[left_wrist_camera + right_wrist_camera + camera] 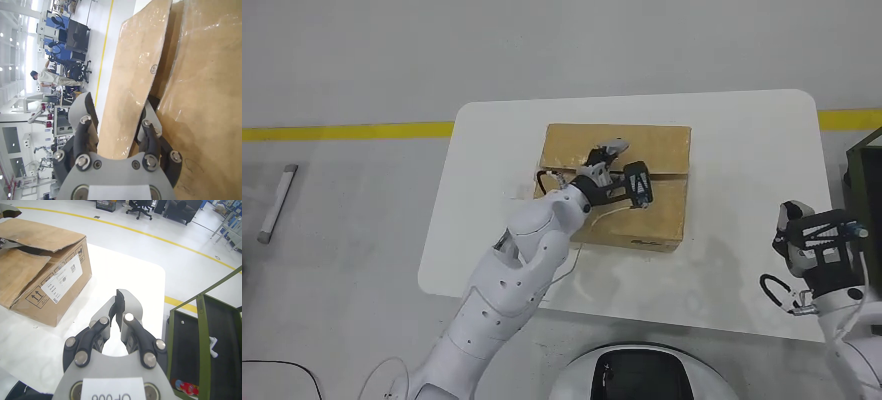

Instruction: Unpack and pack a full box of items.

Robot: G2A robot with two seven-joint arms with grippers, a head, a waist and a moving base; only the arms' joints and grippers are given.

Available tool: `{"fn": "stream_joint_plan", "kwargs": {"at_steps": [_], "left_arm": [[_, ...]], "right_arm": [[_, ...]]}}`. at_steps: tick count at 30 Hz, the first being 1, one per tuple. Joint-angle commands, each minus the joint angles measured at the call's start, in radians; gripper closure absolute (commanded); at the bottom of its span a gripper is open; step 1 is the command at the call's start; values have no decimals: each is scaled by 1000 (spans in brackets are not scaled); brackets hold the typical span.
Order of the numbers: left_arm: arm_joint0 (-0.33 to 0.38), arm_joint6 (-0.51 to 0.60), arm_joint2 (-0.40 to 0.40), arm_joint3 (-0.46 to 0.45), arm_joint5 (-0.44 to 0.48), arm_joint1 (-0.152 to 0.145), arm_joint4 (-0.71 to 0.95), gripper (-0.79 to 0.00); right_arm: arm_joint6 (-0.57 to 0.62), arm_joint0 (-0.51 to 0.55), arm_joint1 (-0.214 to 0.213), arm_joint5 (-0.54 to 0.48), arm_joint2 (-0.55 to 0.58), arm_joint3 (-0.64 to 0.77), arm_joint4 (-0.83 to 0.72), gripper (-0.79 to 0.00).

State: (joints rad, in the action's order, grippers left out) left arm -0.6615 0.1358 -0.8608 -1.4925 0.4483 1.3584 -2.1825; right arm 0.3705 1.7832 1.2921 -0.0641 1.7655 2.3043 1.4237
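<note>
Box [617, 185] of brown cardboard sits mid-worktop [742, 150], nothing unpacked yet by the look of it. Its long side and the seam between the top flaps run side to side in the top view.

Left claw [117, 103] is at that seam, released and spread around the free edge of the far flap [136, 66]. One finger sits under the flap, touching it, and the other is well above, with a wide gap. Flap edge runs straight out ahead of the claw and is tilted up off the box. Its hinge lies on the far side, so I judge the next move swings it up and away from the robot.

Near flap [22, 264] sags down into the opening. Cardboard is worn, with ragged flap edges, shiny tape and a white label [62, 278] on the side wall. Contents hidden.

Right claw [118, 302] is clenched on nothing. It hangs near the worktop's right edge, well apart from the box and just beside a green crate [203, 344]. Left arm is clearly nearer.
</note>
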Motion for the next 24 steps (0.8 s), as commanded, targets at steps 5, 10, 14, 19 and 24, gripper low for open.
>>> {"fn": "stream_joint_plan", "kwargs": {"at_steps": [5, 10, 14, 19, 24], "left_arm": [[-20, -23, -16, -28, 45, -6, -13, 0], [-54, -23, -36, -91, 84, -14, -27, 0], [-101, -2, -66, -175, 121, -24, -29, 0], [-148, 26, -93, -269, 143, -29, -4, -785], [-102, 27, -81, -239, 84, -15, 16, -785]], "right_arm": [[0, 6, 1, 10, -9, 1, 5, 0], [0, 11, 2, 17, -17, 6, 9, 0], [-2, 20, 2, 23, -11, 10, 4, 0], [-10, 32, 3, 27, 3, 14, -4, 0], [-13, 40, 3, 29, 16, 20, -10, 0]]}}
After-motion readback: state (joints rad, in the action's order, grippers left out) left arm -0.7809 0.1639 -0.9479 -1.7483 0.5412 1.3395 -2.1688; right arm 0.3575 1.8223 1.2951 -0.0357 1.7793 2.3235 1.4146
